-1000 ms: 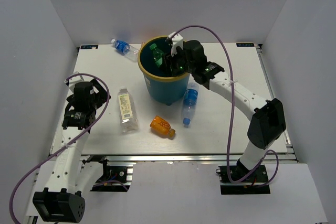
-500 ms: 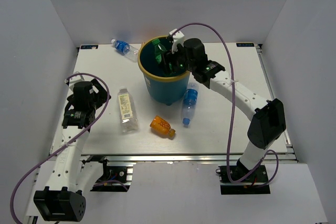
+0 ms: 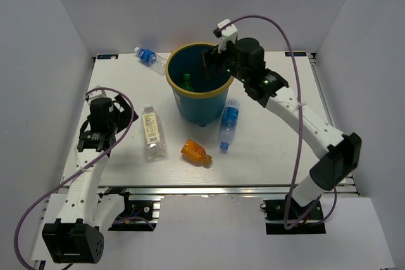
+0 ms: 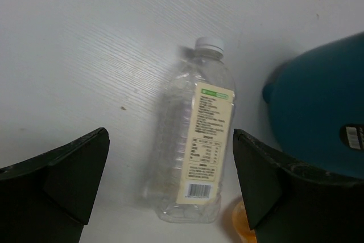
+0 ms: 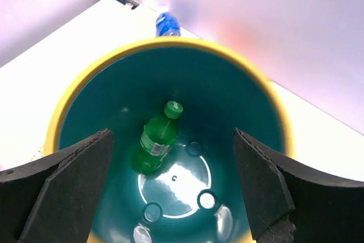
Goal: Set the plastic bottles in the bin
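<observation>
The green bottle (image 5: 156, 139) is tilted, cap up, inside the bin (image 3: 197, 95). The right hand (image 3: 210, 65) hangs over the bin's upper right rim, fingers spread wide with nothing between them. Four bottles are out on the counter (image 3: 278, 150). The pale-label bottle (image 4: 196, 152) lies flat to the left of the bin and the orange bottle (image 3: 195, 151) lies on its side below it. One blue-label bottle (image 3: 228, 123) is against or just beside the bin's lower right foot, and the other blue-label bottle (image 3: 147, 55) is at the upper left near the back wall. The left hand (image 4: 169, 140) is released too. Its fingers stand either side of the pale-label bottle in the wrist view, above it and, as far as I can tell, not touching. The bottles all look empty and thin-walled, so they should be very light. They are likely to dent under a hard squeeze, to roll on their round sides, and to skid on the smooth counter if nudged from one side. The best hold is probably across the labelled middle, where the wall runs straight and the label may give some grip, with the jaws square to the long axis. A tapered shoulder or neck would tend to squirt out. The stubby orange one offers less length, so it wants a centred grip. None looks fragile, so a drop from rim height should do no harm.
</observation>
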Robot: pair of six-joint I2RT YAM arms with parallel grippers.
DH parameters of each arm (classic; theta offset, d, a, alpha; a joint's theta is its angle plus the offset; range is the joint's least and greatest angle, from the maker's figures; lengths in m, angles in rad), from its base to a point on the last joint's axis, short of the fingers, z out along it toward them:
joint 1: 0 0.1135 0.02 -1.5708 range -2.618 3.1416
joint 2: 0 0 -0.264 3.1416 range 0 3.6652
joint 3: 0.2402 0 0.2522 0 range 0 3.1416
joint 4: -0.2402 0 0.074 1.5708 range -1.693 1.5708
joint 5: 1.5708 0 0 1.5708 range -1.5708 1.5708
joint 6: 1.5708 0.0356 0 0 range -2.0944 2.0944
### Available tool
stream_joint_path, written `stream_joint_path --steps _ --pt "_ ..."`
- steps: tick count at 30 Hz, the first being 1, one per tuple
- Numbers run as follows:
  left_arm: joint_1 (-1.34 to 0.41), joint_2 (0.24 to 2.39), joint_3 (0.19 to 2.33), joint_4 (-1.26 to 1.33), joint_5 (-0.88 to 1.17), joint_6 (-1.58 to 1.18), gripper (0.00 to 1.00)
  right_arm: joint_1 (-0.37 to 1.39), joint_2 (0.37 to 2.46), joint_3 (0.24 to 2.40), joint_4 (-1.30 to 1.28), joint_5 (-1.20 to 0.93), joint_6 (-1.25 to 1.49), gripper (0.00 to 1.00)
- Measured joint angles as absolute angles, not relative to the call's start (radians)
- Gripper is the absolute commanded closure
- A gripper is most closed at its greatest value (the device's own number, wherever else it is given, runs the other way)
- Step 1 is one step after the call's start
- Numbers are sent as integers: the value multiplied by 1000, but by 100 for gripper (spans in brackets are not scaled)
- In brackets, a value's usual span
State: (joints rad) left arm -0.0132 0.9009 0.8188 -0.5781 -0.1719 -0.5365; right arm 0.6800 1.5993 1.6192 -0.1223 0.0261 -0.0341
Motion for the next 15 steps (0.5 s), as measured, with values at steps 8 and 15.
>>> stream_joint_path --steps 8,15 --pt "-77 981 700 -466 49 -628 2 612 1217 1317 -86 104 10 11" --pt "-272 1131 715 -471 -69 -675 2 569 913 956 -16 178 99 11"
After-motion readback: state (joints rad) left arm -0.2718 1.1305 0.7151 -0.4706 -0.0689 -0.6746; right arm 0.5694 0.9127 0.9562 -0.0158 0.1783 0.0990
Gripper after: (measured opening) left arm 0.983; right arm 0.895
